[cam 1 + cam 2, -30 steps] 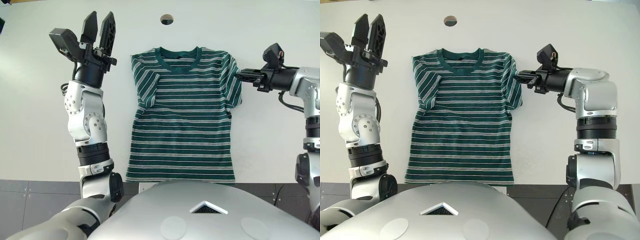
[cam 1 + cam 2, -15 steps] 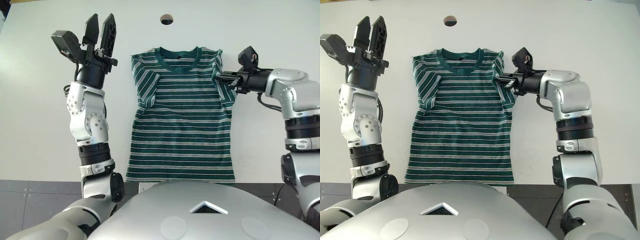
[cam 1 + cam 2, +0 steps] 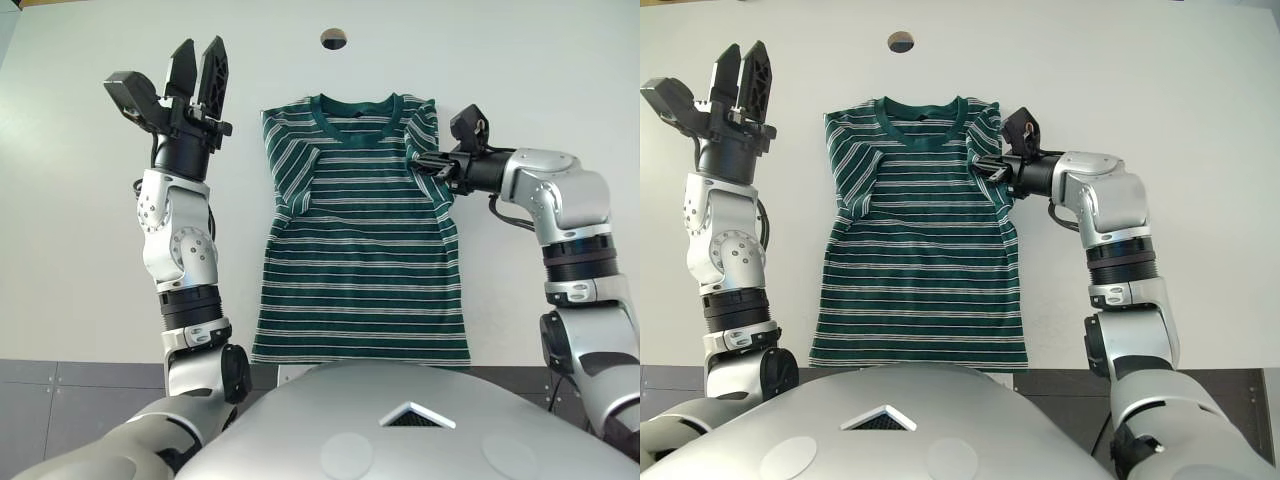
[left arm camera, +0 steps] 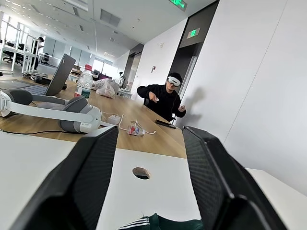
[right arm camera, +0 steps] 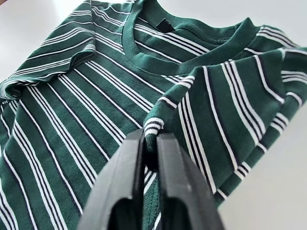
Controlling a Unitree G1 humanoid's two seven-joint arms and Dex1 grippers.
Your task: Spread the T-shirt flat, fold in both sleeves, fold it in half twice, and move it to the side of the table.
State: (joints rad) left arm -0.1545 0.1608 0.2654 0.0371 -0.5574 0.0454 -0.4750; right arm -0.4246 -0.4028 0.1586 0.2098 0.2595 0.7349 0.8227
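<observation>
The right fingers [image 5: 173, 187] are clamping the right sleeve [image 3: 425, 125], holding it over the chest of the T-shirt [image 3: 360, 260] (the sleeve-folding step). The T-shirt is lying flat on the counter [image 3: 560, 60]. The left fingers [image 3: 213, 68], slightly parted, are holding nothing beside its left shoulder. Next, probably: laying the sleeve down and letting go.

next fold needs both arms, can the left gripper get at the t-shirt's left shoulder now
Probably yes: the left gripper is open, raised beside the T-shirt's left shoulder, bare table between; the right gripper clamps the opposite sleeve.

Right sleeve [image 3: 426, 125] farther inward (with right gripper [image 3: 418, 163])
</observation>
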